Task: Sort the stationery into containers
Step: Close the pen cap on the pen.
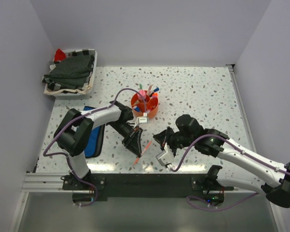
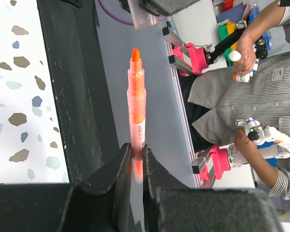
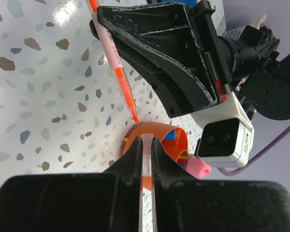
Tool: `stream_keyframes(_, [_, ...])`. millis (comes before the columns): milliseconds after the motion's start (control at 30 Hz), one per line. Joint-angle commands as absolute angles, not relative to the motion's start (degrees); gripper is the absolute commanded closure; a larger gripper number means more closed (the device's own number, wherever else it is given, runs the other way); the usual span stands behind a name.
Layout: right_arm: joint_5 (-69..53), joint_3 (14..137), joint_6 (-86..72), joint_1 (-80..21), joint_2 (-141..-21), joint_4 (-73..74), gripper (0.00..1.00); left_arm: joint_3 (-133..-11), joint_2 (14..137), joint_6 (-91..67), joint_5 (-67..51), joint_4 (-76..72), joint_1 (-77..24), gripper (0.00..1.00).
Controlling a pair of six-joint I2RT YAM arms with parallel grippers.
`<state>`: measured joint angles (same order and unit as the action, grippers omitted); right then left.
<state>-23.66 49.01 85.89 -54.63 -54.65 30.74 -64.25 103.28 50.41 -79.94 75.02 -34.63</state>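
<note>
My left gripper is shut on the rear end of a thin orange pen. The pen points toward my right gripper, and its uncapped orange tip shows in the left wrist view. My right gripper, just right of the pen, is shut on a slim clear-and-orange pen cap. The round orange organiser stands behind both grippers and holds several pens and a fat pink tube. The flat blue pouch lies under the left arm. The other small stationery is out of view.
A white tray of dark cloth stands at the back left corner. The black rail with both arm bases runs along the near edge. The two grippers are close together near the front middle. White walls enclose the table.
</note>
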Motion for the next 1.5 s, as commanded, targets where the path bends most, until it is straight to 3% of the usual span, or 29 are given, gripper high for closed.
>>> stream_keyframes(0, [-25.84,51.85,87.63,-54.49,-55.37,31.90,1.00,-66.01,103.36,52.47,-82.18,75.50,-35.07,1.00])
stream_keyframes(1467, [-26.63,54.05,90.88,-54.58,-58.45,37.62,1.00,-66.62,105.91,53.00,-82.71,75.50,-35.07,1.00])
